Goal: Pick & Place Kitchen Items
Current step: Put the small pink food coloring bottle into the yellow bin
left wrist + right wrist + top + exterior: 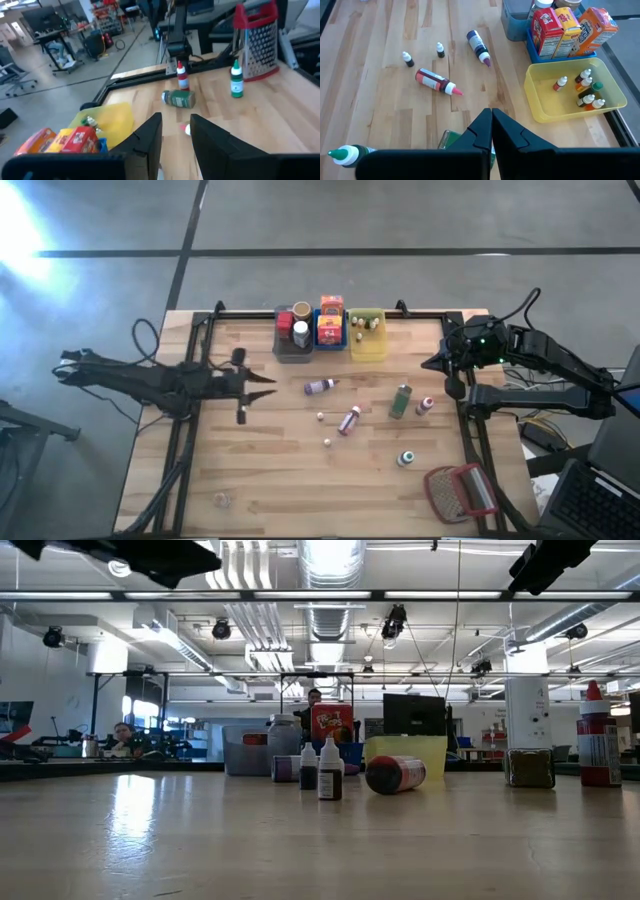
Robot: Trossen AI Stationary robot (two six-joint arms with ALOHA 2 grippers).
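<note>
High view: left gripper (268, 386) hovers over the wooden table (260, 470) on its left side, its fingers (150, 137) a narrow gap apart with nothing between them. Ahead of its tips lie a purple-capped bottle (320, 386) on its side, then a red bottle (349, 420) with a pink cap, also lying down, with two tiny bottles (327, 442) near that one. Farther out from the tips lie a green jar (401, 401), tipped over, a small red-capped bottle (427, 405) just beside it, and a green-capped bottle (406, 458). To one side of the gripper, along the table's far edge, stand a grey bin (291, 340), a blue bin (331, 332) holding orange and red boxes, and a yellow bin (367, 345) holding several tiny bottles. Right gripper (491, 125) waits at the right edge of the table, fingers pressed together and empty, above the green jar; a red-framed grater (462, 490) lies toward the near right corner.
</note>
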